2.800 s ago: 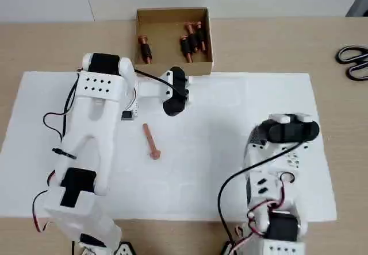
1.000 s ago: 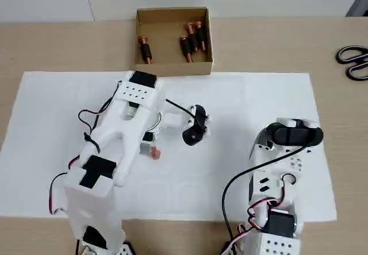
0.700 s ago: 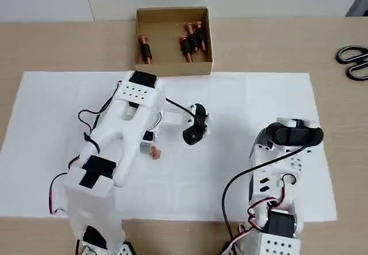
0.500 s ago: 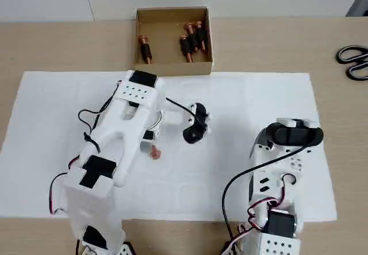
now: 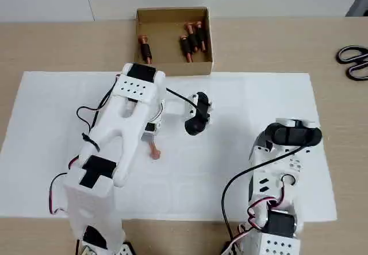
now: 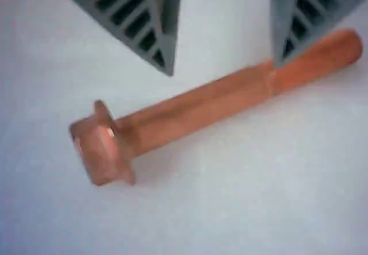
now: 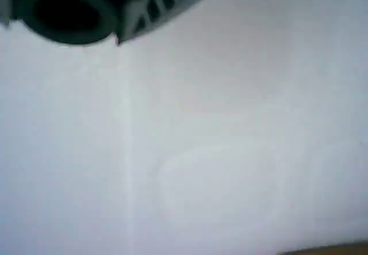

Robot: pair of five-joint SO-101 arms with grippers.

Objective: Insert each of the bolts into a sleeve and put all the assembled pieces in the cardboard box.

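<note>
A copper bolt (image 6: 195, 114) lies flat on the white paper, its flanged head toward the table's front (image 5: 153, 149). My left gripper (image 6: 221, 54) hangs open just above its shank, one grey fingertip (image 6: 164, 48) beside the shank and the other over the thinner threaded end. In the high view the left arm covers most of the bolt. A black sleeve (image 7: 66, 15) sits against the grey finger of my right gripper (image 7: 115, 14), which is shut on it low over the paper. The right arm (image 5: 290, 134) stands folded at the right. The cardboard box (image 5: 172, 69) holds several assembled pieces (image 5: 192, 37).
The white paper sheet (image 5: 241, 94) covers the middle of the wooden table. Scissors (image 5: 353, 60) lie at the far right edge. The box stands at the back, just beyond the paper's far edge.
The left arm swung back from the box and came down over the bolt, then shifted slightly so the bolt's head shows. The right arm moved only slightly.
</note>
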